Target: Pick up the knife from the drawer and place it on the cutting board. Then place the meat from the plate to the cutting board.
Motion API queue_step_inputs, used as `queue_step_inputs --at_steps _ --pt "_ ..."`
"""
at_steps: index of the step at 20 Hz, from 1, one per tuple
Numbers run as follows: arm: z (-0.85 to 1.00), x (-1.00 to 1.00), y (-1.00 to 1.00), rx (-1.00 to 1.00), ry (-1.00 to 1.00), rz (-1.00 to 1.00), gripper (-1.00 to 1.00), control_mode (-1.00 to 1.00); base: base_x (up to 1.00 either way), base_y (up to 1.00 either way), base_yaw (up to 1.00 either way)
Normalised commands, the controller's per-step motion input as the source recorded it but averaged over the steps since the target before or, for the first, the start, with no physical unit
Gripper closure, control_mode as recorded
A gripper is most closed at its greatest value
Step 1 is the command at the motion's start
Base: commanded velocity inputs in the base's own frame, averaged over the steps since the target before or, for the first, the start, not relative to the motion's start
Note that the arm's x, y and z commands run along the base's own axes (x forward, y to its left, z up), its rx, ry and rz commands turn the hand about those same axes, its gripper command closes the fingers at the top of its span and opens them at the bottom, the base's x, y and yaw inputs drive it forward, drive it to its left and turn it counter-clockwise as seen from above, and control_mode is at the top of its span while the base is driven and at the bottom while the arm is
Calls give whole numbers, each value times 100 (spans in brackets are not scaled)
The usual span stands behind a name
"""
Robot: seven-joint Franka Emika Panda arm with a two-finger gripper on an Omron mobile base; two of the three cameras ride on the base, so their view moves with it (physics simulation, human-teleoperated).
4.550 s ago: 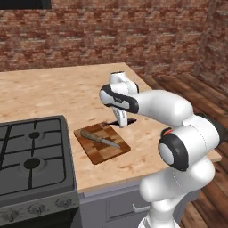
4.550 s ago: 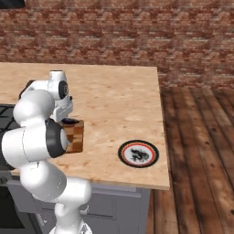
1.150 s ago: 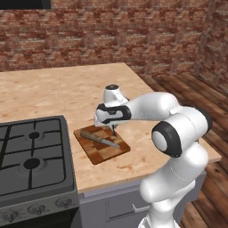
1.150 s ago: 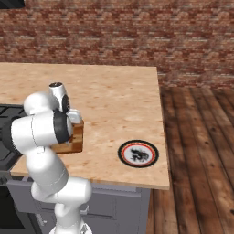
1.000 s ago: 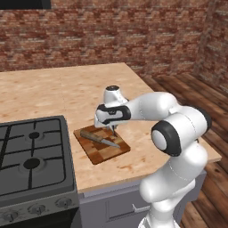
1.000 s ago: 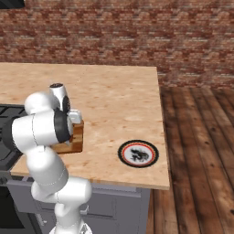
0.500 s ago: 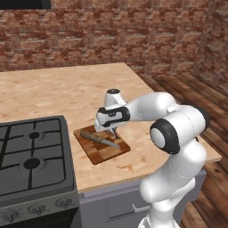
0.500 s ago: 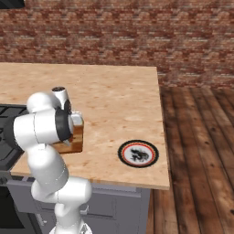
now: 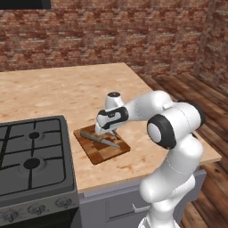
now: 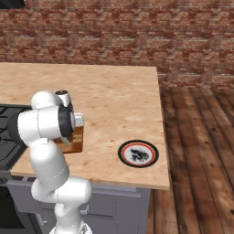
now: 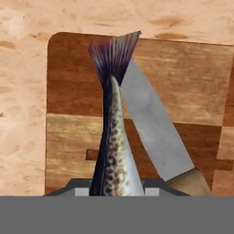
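Gripper [image 9: 111,132] clamps the speckled, fan-tailed meat [image 11: 112,151] (fish-shaped) over checkered wooden cutting board [image 11: 77,132]

In the right base view the white arm stands before the cutting board [image 10: 75,140] and hides nearly all of it; only the board's right end shows; the knife on the board is covered there but for its tip; in the hand view the fish-shaped meat [image 11: 112,151] runs down out of sight behind the grey band below the board, so its head end is hidden; the knife [image 11: 153,125] handle is cut off there too; the finger tips cannot be made out.
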Motion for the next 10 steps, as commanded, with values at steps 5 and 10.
queue_step_inputs --at_steps 5,10 --pt "-26 24 7 0 0 9 100 -100 0 0 0" --pt "-33 19 17 0 0 3 100 -100 0 0 0"
